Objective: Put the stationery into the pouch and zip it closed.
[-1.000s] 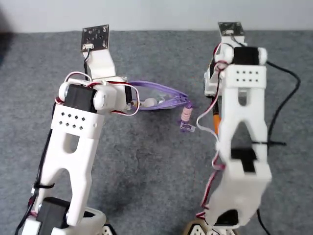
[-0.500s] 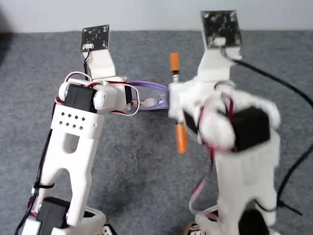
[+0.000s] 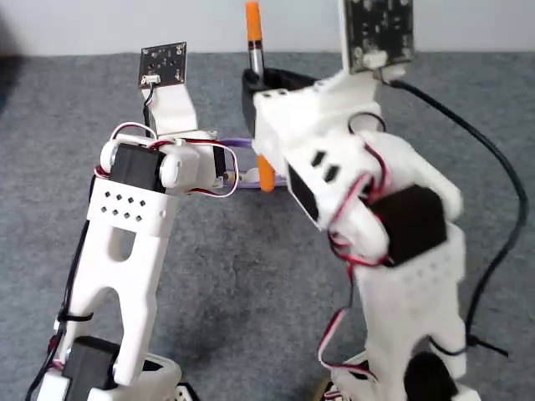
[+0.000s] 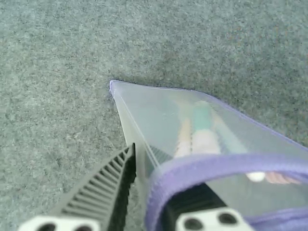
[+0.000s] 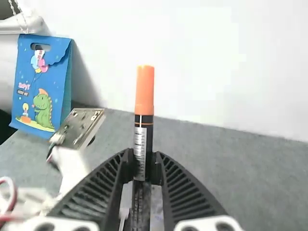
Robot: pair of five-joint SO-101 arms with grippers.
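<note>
The translucent pouch with a purple zip edge lies on the grey mat, with several pens showing through its wall. My left gripper is shut on the pouch's rim at one end. In the high view only a purple strip of the pouch shows between the arms. My right gripper is shut on an orange marker, held upright and raised. Seen from above, the marker stands above the pouch, just right of the left arm.
The grey mat covers the table to a white wall at the back. A blue gift bag stands against that wall. The left arm's camera board sticks up close to the raised marker. A black cable trails right.
The right arm has lifted the orange marker off the mat and swung it up and left, over the pouch. It now hides the pouch's zip pull. The left arm has not moved.
</note>
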